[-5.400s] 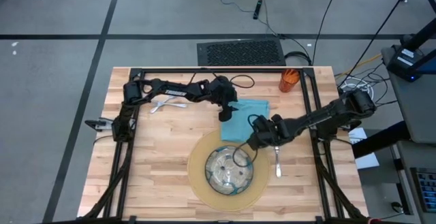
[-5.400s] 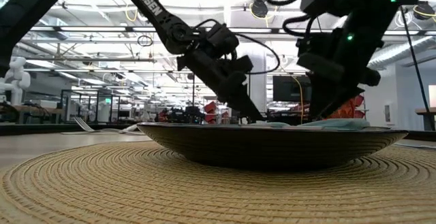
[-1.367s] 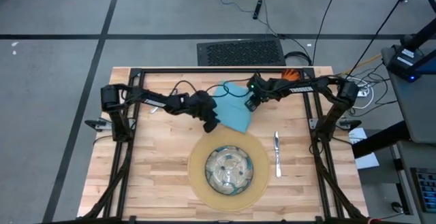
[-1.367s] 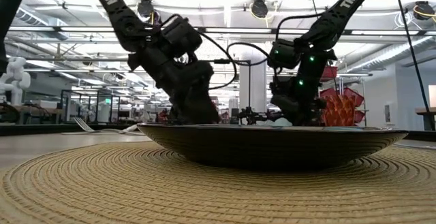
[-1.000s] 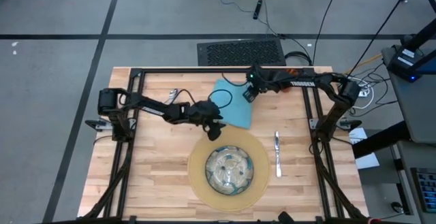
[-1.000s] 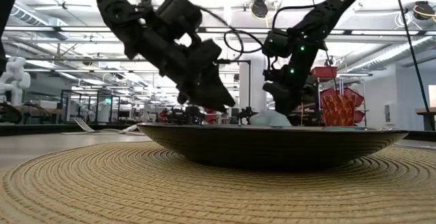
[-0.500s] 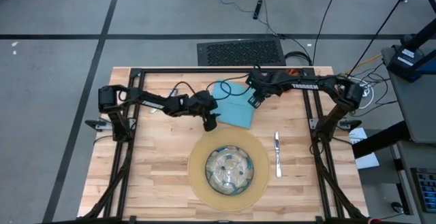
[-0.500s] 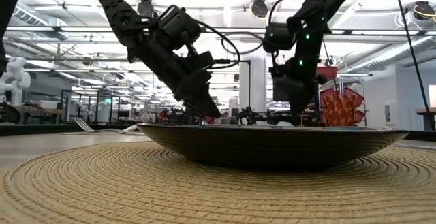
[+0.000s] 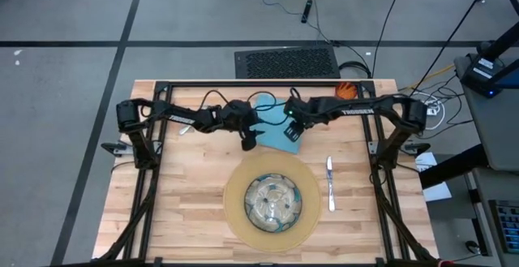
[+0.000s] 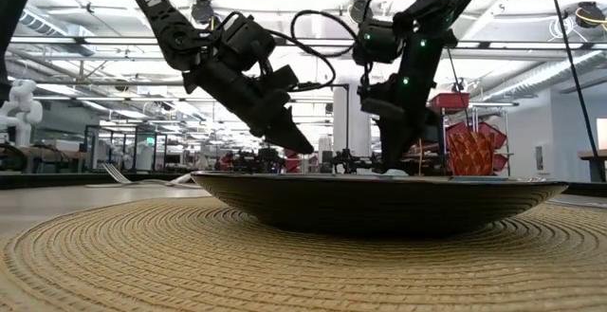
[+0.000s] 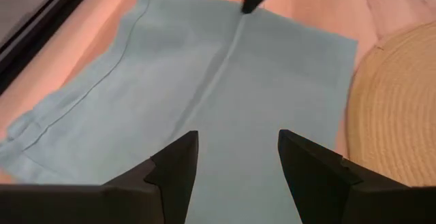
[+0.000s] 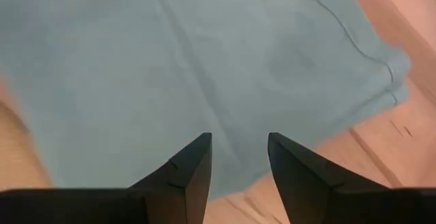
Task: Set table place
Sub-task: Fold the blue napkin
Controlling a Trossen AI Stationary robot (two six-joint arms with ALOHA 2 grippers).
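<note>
So the napkin (image 9: 276,125) was the step in hand here. It lay flat on the table (image 9: 186,210) toward the far edge, roughly mid-width, just beyond the far rim of the round mat (image 9: 235,206), with a fold crease down its middle and nothing pinching it. Both grippers hung right over it: the left gripper (image 11: 237,157) above its left edge, the right gripper (image 12: 238,157) above its right part, and both had their jaws apart and empty.

My guess is the next move would be a pinch on an edge or corner to fold it or drag it to the mat's side. Thin cloth lying flat is tricky, so the fingers would need to come down right at the wood.

Other stuff: the glass bowl (image 9: 273,202) sat centered on the mat, the knife (image 9: 329,182) lay just off the mat's right side, the fork (image 9: 188,127) was near the far-left corner under the left arm, and the orange cup (image 9: 347,90) stood at the far edge toward the right corner. The two arms were close together, so they could bump each other.
</note>
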